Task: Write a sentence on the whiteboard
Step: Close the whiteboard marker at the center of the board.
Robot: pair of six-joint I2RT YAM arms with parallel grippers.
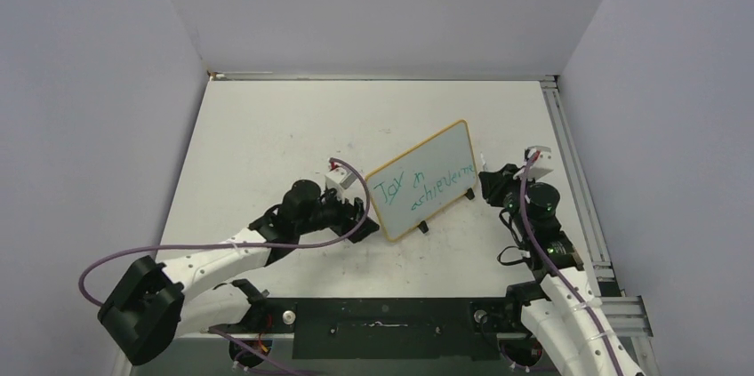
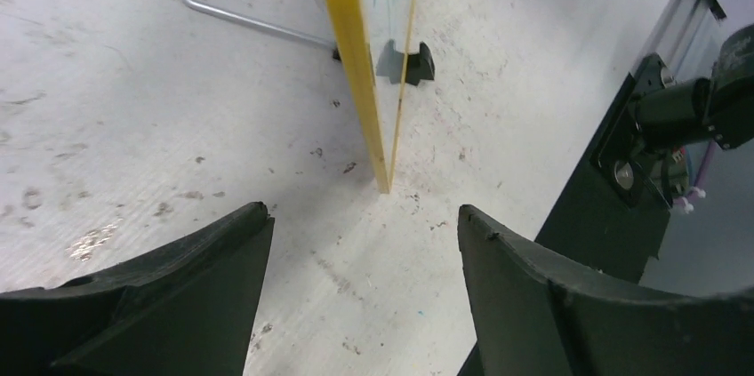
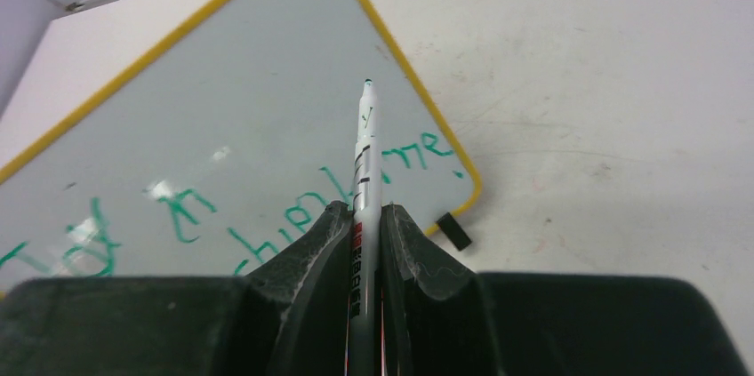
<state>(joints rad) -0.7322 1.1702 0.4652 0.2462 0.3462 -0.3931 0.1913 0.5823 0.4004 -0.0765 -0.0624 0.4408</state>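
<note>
Two grippers flank the board (image 1: 447,147), which stands on its feet on the table (image 1: 267,127). Your left gripper (image 2: 364,225) has its jaws spread wide with nothing between them. The board's yellow edge rises just ahead of the gap, clear of both fingers, with its lower corner down on the table. A black foot (image 2: 418,63) sits farther ahead, on the board's right face.

Your right gripper (image 3: 363,216) is clamped on a marker (image 3: 364,149), whose barrel runs straight out ahead between the fingers. The tip points at the board's face near its right end; you cannot tell from the wrist view whether it touches. The sentence (image 3: 267,216), in teal, spreads ahead and to the left of these fingers, and its last letters lie just right of the barrel. From above it reads in two slanted lines across the board.
</note>
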